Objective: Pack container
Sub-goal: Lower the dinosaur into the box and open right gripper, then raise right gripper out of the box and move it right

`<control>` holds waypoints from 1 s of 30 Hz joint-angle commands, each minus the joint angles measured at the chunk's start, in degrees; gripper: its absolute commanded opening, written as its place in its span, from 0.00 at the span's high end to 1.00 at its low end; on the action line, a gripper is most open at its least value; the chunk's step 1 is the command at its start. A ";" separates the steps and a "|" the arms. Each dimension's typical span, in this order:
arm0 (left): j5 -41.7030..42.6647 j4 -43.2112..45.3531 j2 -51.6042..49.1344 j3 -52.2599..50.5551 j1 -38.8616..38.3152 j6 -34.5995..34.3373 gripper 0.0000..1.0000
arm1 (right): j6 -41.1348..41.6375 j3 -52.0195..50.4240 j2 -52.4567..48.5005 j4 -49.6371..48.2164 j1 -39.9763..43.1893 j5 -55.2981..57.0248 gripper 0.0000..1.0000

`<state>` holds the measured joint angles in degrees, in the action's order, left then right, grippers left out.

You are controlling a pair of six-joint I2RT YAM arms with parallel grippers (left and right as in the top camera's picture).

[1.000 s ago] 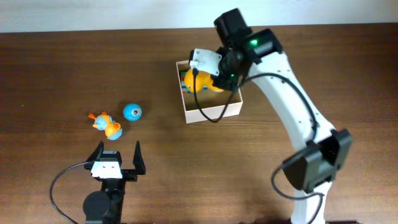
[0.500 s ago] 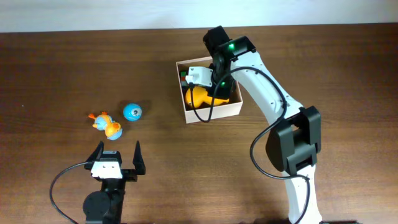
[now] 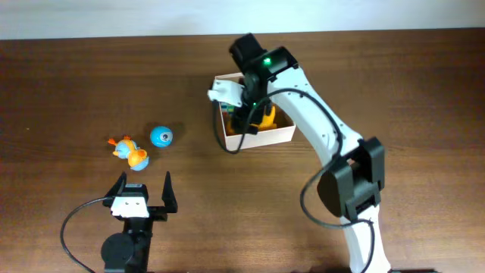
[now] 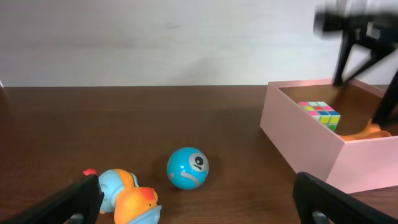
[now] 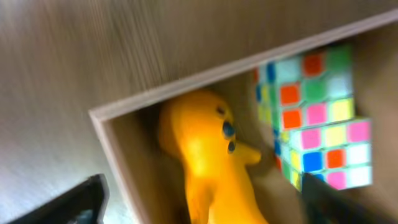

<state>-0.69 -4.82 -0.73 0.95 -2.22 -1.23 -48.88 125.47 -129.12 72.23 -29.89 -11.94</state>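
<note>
The container [image 3: 274,136] is a small cream-walled box at the table's middle back. A yellow toy [image 5: 211,155] and a coloured cube [image 5: 314,118] lie on its brown floor. My right gripper [image 5: 208,205] hangs open over the box, one finger on each side of the yellow toy and neither touching it. In the overhead view the right gripper [image 3: 245,119] covers the box's left half. A blue ball [image 3: 161,136] and an orange and blue duck toy [image 3: 130,152] lie on the table at the left. My left gripper [image 3: 142,191] stands open near the front edge, with nothing in it.
In the left wrist view the blue ball [image 4: 187,167] and the duck toy [image 4: 127,196] lie just ahead of the left fingers. The container [image 4: 305,143] is off to the right. A black cable [image 3: 235,142] loops down by the box's left front corner.
My right arm has swung left over the container and come down with the yellow toy. Its jaws have opened, and the toy now lies loose in the box. The left arm has not moved.
</note>
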 commanded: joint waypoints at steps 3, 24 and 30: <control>-0.20 0.09 0.44 -0.42 0.31 0.87 0.01 | 24.15 13.70 11.10 3.34 -1.40 7.08 0.01; -4.17 0.55 0.44 -0.42 0.31 0.87 0.01 | 70.66 6.54 13.27 20.59 31.87 17.64 0.01; -4.04 0.92 0.44 -0.42 0.24 0.85 0.01 | 63.71 -3.72 13.27 15.17 33.40 9.90 0.01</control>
<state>-3.95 -4.47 -0.73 0.95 -2.22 -1.08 18.87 125.69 -115.70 88.95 3.14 4.25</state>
